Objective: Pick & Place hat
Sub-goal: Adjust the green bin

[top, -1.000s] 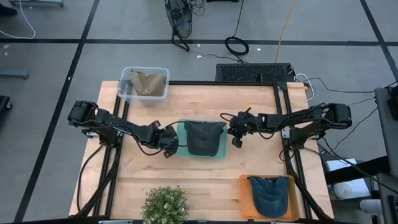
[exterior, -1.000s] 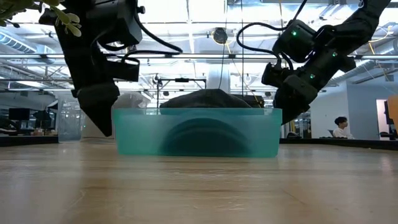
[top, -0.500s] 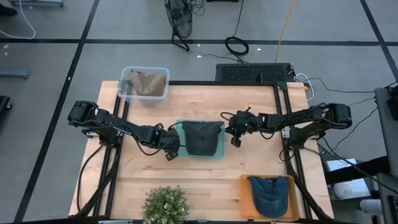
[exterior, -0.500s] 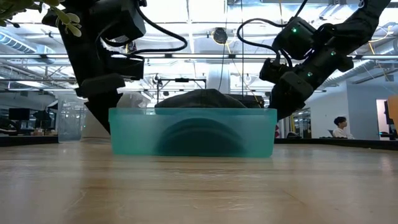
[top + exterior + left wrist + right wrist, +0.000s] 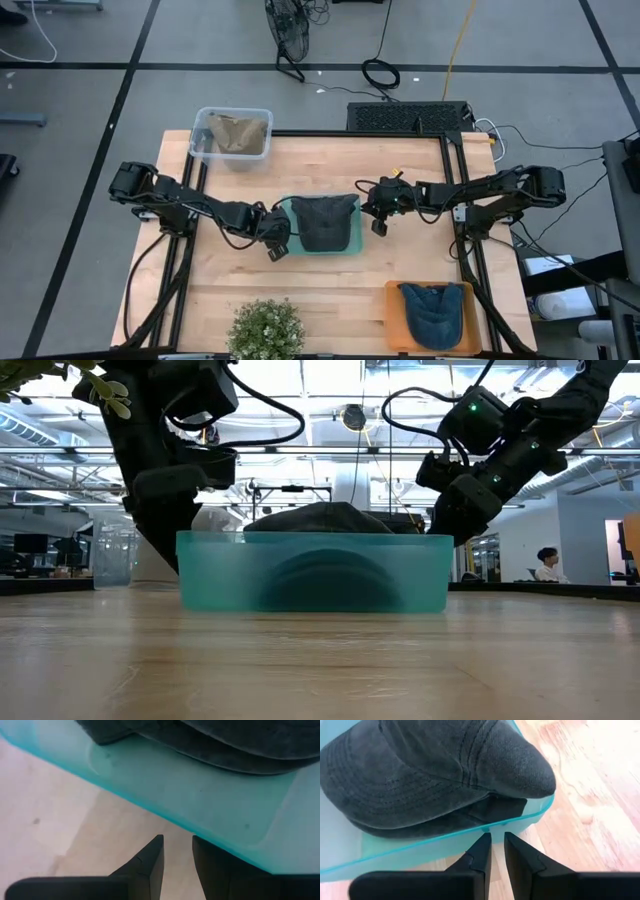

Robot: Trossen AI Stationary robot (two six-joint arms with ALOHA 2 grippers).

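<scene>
- The dark hat (image 5: pixel 324 219) lies crown-up inside the teal tray (image 5: pixel 349 245), which sits in the middle of the wooden surface (image 5: pixel 330 300); in the low view its crown bulges just above the tray rim.
- The left gripper (image 5: pixel 279 243) stands at the tray's left wall, the right gripper (image 5: pixel 377 220) at its right wall. Judging by this flanking pose, the two arms are handling the tray itself and not the hat inside.
- In the left wrist view the fingers (image 5: pixel 150 862) stand a little apart, with the tray's edge just ahead of them; whether they pinch it I cannot tell.
- In the right wrist view the fingers (image 5: pixel 479 852) are nearly pressed together, a narrow gap aimed at the tray rim; a pinch is likely but unsure.
- The hat touches neither gripper; it lies between them.
</scene>
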